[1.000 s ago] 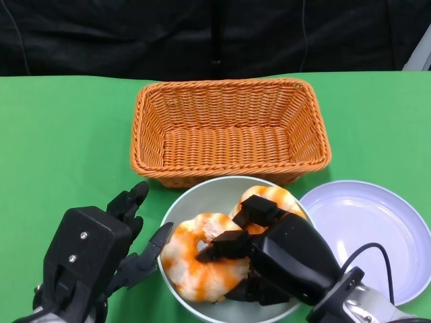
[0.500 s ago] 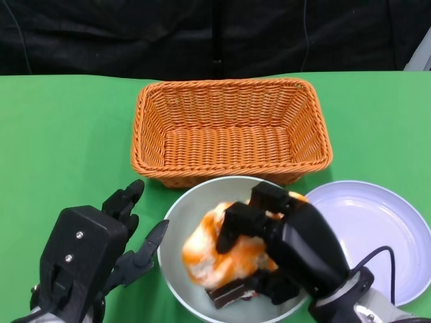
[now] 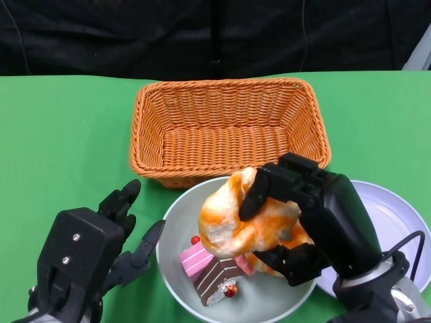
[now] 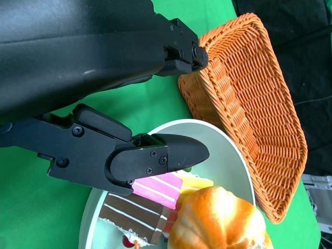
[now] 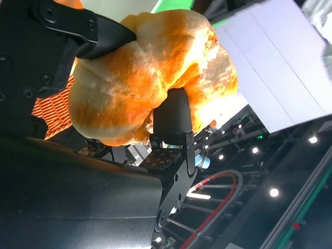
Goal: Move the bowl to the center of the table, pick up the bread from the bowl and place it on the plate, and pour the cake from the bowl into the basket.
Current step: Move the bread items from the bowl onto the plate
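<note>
Right hand (image 3: 306, 215) now has the bread (image 3: 246, 215) lifted up out of the bowl (image 3: 172, 235), fingers (image 3: 259, 192) wrapped over the top and another underneath; half a second ago the bread was still low in the bowl, a second ago it lay flat with the hand just closing on it. Right wrist view confirms the grip: bread (image 5: 150, 72) clamped between black fingers (image 5: 174, 116), clear of any surface. Bread hangs above the bowl's right half, not yet over the plate (image 3: 397, 222), which sits at the near right of the table, touching or just beside the bowl rim. With the bread raised, the cake (image 3: 209, 269) is uncovered: a pink slice and a chocolate slice with white stripes and red berries, lying on the bowl floor toward its near side; it was hidden a second ago and only partly showing half a second ago. Left wrist view shows the same cake (image 4: 137, 210) below the bread (image 4: 218, 220). Left hand (image 3: 101, 256) hovers just left of the bowl above the green table (image 3: 60, 134), fingers spread, holding nothing, fingertip near the bowl rim but contact unclear; barely shifted from earlier. Wicker basket (image 3: 229, 128) stands empty behind the bowl at table centre, unchanged.
</note>
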{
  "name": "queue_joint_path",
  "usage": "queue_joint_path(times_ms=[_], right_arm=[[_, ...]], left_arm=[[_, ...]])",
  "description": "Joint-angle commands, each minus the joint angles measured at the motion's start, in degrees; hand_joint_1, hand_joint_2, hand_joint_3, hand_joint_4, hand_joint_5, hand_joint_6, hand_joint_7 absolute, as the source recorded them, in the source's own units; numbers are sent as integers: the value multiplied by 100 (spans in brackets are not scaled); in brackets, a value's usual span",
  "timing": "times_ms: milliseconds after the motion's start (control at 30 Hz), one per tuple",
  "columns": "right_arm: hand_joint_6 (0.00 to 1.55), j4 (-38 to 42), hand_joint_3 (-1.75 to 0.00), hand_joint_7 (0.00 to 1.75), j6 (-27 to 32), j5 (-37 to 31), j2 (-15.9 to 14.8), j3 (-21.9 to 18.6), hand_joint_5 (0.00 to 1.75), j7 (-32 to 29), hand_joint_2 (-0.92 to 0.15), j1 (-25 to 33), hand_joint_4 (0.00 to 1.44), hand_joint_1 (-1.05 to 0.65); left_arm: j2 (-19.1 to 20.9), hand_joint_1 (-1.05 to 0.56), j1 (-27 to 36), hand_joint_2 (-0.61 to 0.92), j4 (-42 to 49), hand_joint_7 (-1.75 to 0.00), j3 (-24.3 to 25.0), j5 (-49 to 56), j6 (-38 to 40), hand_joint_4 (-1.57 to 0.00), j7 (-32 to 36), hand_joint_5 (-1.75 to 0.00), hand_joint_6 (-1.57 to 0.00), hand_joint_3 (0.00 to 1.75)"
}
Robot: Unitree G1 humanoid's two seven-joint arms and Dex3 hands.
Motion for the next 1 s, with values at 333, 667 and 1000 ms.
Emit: queue_joint_path(times_ms=[333, 667, 1000], right_arm=[[85, -987, -175, 156, 265, 924, -114, -943, 175, 783, -9, 393, 101, -5], [87, -1279, -175, 157, 906, 885, -411, -1800, 175, 1218, -7, 708, 102, 2], [84, -1353, -171, 158, 1850, 543, -606, -2112, 175, 1534, -9, 1044, 97, 3]], left_arm=[[138, -64, 179, 92, 90, -1, 113, -41, -382, -16, -217, -15, -17, 58], [176, -64, 260, 92, 28, -1, 154, -132, -399, -15, -319, -16, -17, 59], [193, -64, 342, 92, -93, -1, 165, -152, -276, -16, -364, -18, -17, 59]])
